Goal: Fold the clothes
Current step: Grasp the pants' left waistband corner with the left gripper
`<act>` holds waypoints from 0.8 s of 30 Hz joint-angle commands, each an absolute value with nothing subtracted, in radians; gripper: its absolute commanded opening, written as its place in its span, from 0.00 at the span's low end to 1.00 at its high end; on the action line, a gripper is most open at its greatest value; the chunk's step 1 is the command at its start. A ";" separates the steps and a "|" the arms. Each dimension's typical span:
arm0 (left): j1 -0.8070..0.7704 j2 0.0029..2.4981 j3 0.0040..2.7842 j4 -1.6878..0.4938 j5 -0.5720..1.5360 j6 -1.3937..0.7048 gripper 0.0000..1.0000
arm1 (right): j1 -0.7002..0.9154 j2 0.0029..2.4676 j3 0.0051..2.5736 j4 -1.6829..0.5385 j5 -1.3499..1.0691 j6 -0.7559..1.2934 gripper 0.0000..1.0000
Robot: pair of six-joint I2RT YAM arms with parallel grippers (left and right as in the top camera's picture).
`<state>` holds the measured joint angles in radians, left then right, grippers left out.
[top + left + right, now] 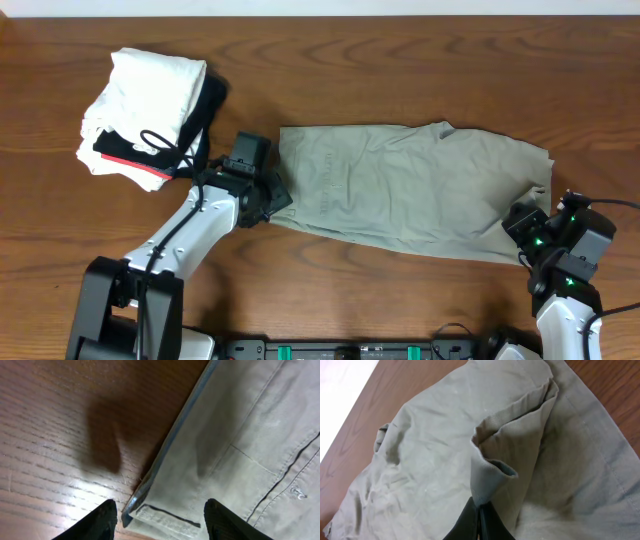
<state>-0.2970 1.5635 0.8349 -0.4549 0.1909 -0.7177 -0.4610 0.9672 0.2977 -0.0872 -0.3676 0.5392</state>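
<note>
Here's the clothes [400, 190], one big khaki piece lying wrinkled across the table [400, 60], stretched from one gripper to the other.

Over to the left gripper [278, 198]: it sits right at the cloth's near left corner. From the wrist view, its fingers [102, 522] are spread apart, gripping nothing. The stitched hem corner [150, 510] lies between them, closer to the left finger than the right. Bare wood runs out beyond the left finger, and cloth fills everything ahead of and beyond the right one. Whether either tip touches the cloth, I cannot tell.

Now the right gripper [515, 222], down at the opposite end of the cloth. Its fingertips [470, 520] are pressed together, and they have cloth pinched between them. A raised fold [515, 445] climbs straight up from the tips, with a curled edge just ahead of them. The rest of the khaki spreads out flat beyond and to both sides of the fingers.

Well off past the left gripper, a white pile [150, 90] sits with a black garment [205, 115] tucked into it, a red stripe along its lower edge, clear of the khaki.
</note>
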 commanded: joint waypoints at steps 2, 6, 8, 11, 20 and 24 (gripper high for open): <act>-0.294 1.574 0.822 -0.443 0.171 -0.664 0.58 | -0.470 0.960 0.295 -0.089 -0.370 0.522 0.02; -0.294 1.575 0.821 -0.442 0.171 -0.620 0.58 | -0.470 0.960 0.295 -0.089 -0.370 0.522 0.02; -0.294 1.575 0.821 -0.443 0.171 -0.607 0.53 | -0.470 0.960 0.295 -0.089 -0.369 0.522 0.03; -0.294 1.575 0.821 -0.447 0.171 -0.598 0.49 | -0.470 0.960 0.295 -0.094 -0.363 0.522 0.03; -0.294 1.575 0.809 -0.446 0.171 -0.598 0.48 | -0.470 0.960 0.295 -0.094 -0.363 0.522 0.03; -0.294 1.575 0.783 -0.433 0.171 -0.599 0.48 | -0.470 0.960 0.295 -0.094 -0.363 0.522 0.02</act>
